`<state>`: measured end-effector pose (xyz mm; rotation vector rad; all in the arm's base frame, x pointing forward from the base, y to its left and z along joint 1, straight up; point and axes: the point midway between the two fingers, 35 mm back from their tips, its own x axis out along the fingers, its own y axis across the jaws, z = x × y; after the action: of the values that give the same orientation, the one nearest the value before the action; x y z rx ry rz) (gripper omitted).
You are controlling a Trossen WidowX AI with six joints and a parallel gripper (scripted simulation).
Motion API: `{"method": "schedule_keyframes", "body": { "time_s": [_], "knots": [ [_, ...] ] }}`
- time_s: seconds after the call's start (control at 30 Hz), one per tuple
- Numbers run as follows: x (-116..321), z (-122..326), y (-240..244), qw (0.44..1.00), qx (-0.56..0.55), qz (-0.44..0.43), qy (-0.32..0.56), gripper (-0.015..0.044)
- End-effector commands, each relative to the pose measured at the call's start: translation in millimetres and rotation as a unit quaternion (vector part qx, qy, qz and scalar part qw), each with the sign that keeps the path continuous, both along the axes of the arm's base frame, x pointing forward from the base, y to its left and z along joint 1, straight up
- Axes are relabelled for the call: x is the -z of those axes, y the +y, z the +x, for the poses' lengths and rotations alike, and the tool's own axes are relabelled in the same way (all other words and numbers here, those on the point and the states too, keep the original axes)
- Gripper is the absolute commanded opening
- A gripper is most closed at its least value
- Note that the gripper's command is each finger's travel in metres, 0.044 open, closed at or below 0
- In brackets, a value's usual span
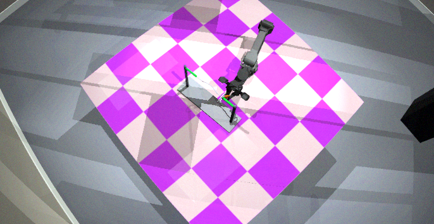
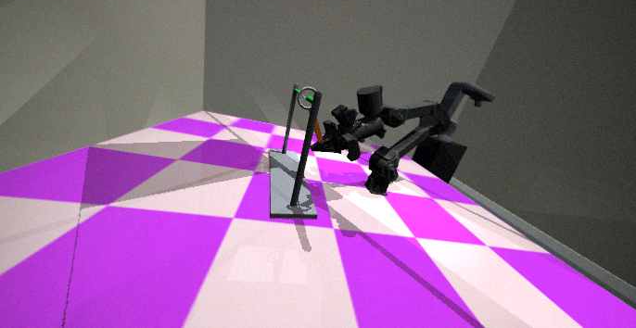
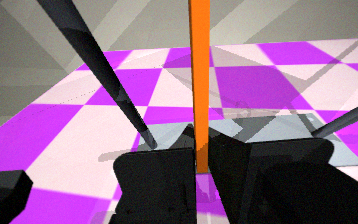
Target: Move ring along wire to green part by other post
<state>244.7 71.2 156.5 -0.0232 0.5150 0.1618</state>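
Note:
The ring (image 1: pixel 219 100) (image 2: pixel 299 100) is around the wire, at the inner end of the green part (image 1: pixel 229 102) beside the lower-right post (image 1: pixel 233 114) (image 2: pixel 306 151) (image 3: pixel 95 60) of the top view. Whether it touches the wire is too small to tell. Its orange handle (image 1: pixel 226 96) (image 2: pixel 318 130) (image 3: pixel 200 90) slants down towards the robot. My gripper (image 2: pixel 316 146) (image 3: pixel 194 127) is shut on the handle's lower end. The thin grey wire (image 1: pixel 207 83) runs to the other green part (image 1: pixel 191 72) (image 2: pixel 297 91) at the far post (image 1: pixel 186 78) (image 2: pixel 289 119) (image 3: pixel 350 117).
Both posts stand on a grey base plate (image 1: pixel 215 112) (image 2: pixel 283 202) (image 3: pixel 280 127) on the checkered table top. The arm reaches in from the side opposite the plate's long outer edge. A black block (image 1: pixel 421 116) stands far right in the top view.

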Motion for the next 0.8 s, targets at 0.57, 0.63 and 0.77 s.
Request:
{"method": "schedule_keyframes", "body": {
  "time_s": [0.57, 0.63, 0.77],
  "knots": [
    [0.3, -2.5, 20.1, 1.0, -0.003, 0.003, -0.003, -0.015],
    [1.5, -2.4, 20.1, 1.0, -0.003, 0.003, -0.003, -0.015],
    [6.5, -2.3, 20.3, 1.0, -0.003, 0.003, -0.003, -0.015]
  ]
}}
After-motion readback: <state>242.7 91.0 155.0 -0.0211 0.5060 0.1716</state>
